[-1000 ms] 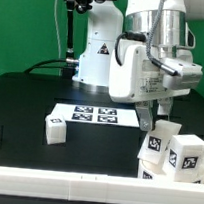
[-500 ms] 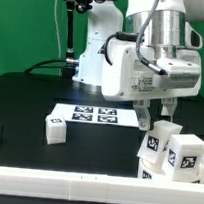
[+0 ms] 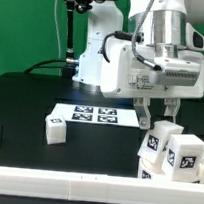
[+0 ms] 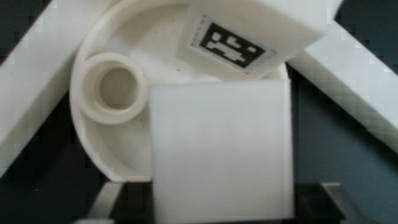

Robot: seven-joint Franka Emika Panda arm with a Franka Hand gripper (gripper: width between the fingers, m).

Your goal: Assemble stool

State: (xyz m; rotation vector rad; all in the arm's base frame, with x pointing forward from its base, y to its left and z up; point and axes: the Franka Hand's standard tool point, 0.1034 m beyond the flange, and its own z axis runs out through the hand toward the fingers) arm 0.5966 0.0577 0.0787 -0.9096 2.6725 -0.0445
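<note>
Leg block (image 4: 217,140) sits clamped between the jaws, apparently just above the round seat (image 4: 111,135). Another tagged leg block stands at the exterior view's lower right, on the round seat.

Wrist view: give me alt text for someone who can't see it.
A white leg block sits gripped between the fingers, filling the lower middle of the frame. Behind it lies the round seat with a socket hole and a tagged block.
</note>
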